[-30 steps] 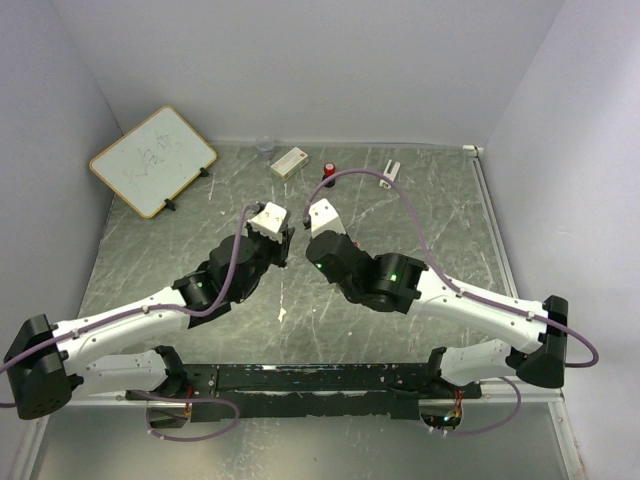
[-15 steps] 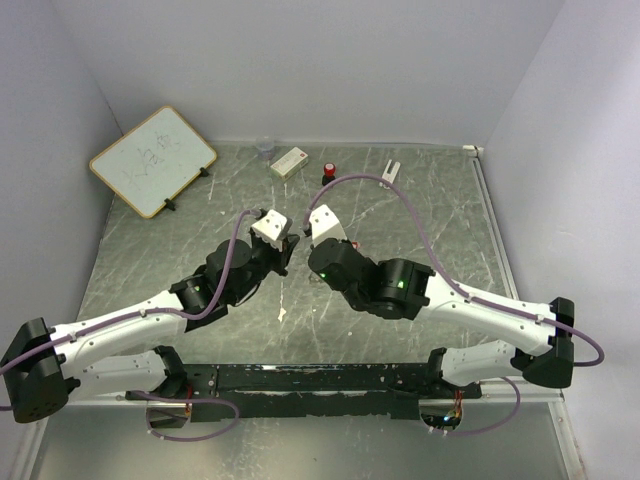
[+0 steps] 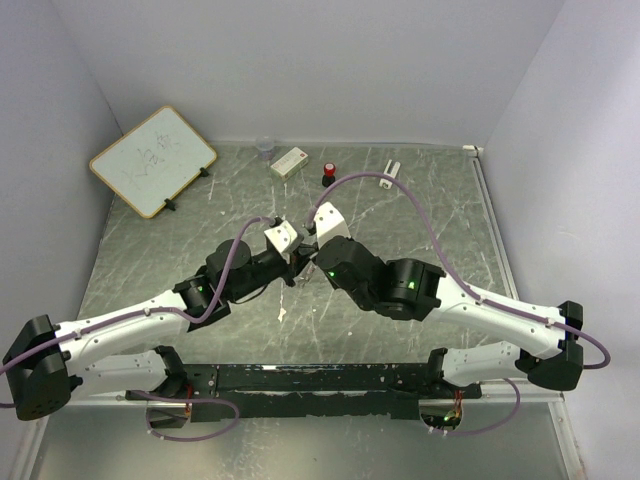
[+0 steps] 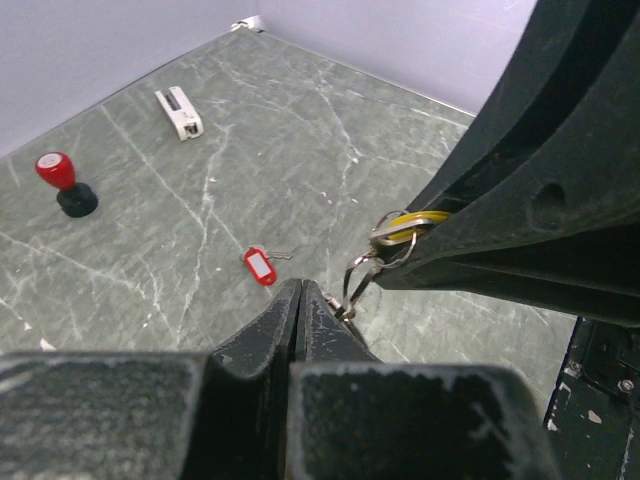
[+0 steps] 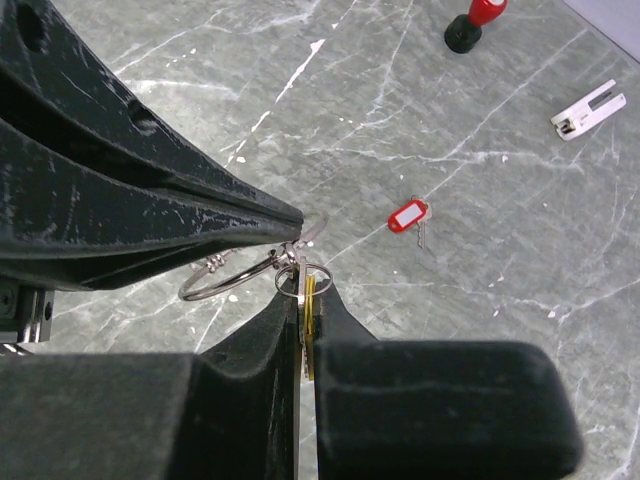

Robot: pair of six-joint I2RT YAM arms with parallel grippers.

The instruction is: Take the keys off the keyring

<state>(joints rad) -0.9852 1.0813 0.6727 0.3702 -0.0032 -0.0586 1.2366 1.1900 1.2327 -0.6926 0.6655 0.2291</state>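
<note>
Two grippers tip to tip above mid-table in the top view: left gripper (image 3: 295, 266) and right gripper (image 3: 312, 250) almost touching, held items too small to resolve; whiteboard (image 3: 152, 160) propped at far left, well apart. Left wrist view: left gripper closed, silver metal of the bunch just beside its tips, ring or key not distinguishable; yellow-headed key (image 4: 410, 218) pinched at the edge of the right gripper; red-headed key (image 4: 260, 267) lying loose on the table (image 4: 300, 130), off the ring; red-topped knob (image 4: 65, 185) standing at far left. Right wrist view: right gripper clamped on the yellow-headed key; keyring (image 5: 228, 280) hanging between both sets of tips, clear of the table; red-headed key flat on the surface beyond.
</note>
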